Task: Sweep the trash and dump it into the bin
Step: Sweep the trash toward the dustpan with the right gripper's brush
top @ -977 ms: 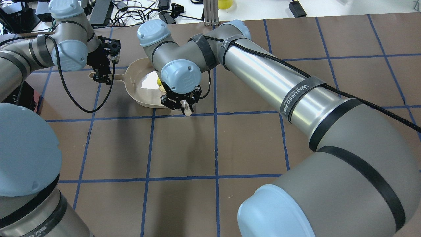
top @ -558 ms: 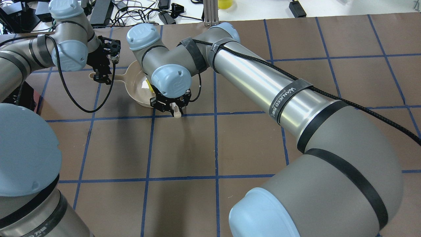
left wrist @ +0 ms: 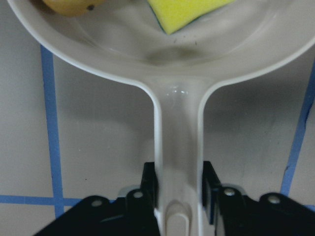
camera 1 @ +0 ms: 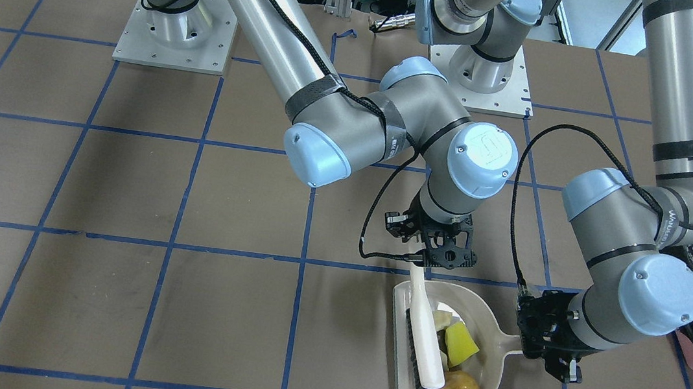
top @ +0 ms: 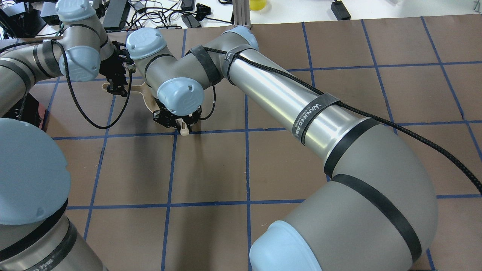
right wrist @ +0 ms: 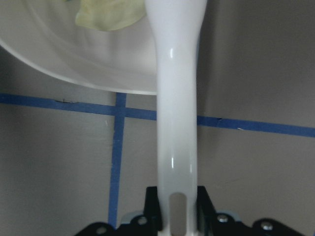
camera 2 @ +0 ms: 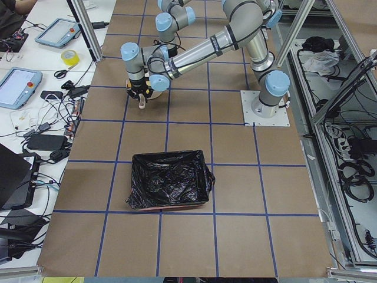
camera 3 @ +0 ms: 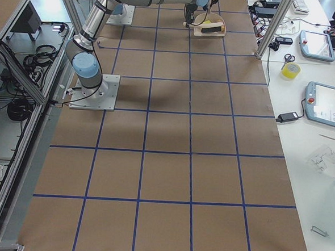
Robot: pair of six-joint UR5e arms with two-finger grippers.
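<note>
Exterior front-facing: right gripper (camera 1: 422,263) pinches the white brush (camera 1: 425,337) handle, left gripper (camera 1: 523,353) clamps the dustpan (camera 1: 492,319) handle, trash (camera 1: 460,346) lying in the dustpan beside the brush.

You see a smooth, glossy plastic dustpan (camera 1: 490,362) and brush handle (camera 1: 425,334), a crinkled shiny plastic bag (camera 2: 171,180) lining the bin (camera 1: 692,354), and matt paper covering the table (top: 211,169).

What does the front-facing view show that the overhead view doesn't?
Front-facing only: the trash lying inside the dustpan, with the brush laid across the pan beside it. The right arm hides all that from overhead. Overhead only: the cluttered desk beyond the table. Both: the left gripper shut on the dustpan's handle, the right gripper shut on the brush's handle.
</note>
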